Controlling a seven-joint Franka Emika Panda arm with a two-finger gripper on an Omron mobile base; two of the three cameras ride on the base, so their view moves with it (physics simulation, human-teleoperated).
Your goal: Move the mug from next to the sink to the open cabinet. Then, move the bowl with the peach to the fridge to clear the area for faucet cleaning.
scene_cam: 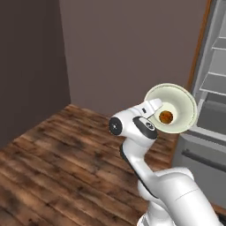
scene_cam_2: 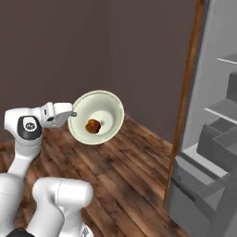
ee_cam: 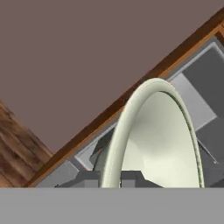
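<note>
White arm's two-finger gripper [scene_cam_2: 70, 114] clamped on rim of wide shallow pale cream-green bowl [scene_cam_2: 104, 109], held in air, tipped on edge, mouth facing sideways. Small round orange-brown peach [scene_cam_2: 93, 125] inside bowl, just beyond fingertips. Tall fridge with grey shelves and brown wood side edge [scene_cam_2: 217, 139] right of fingers, apart from bowl, above wood plank floor [scene_cam_2: 134, 171].

1. My gripper [ee_cam: 111, 178] fingertips are only partly visible at the bottom of the hand view.
2. Fridge [scene_cam: 212, 88] runs off the right edge, so I can't see all the shelves.
3. Peach [scene_cam_2: 93, 125] is too small for detail.
</note>
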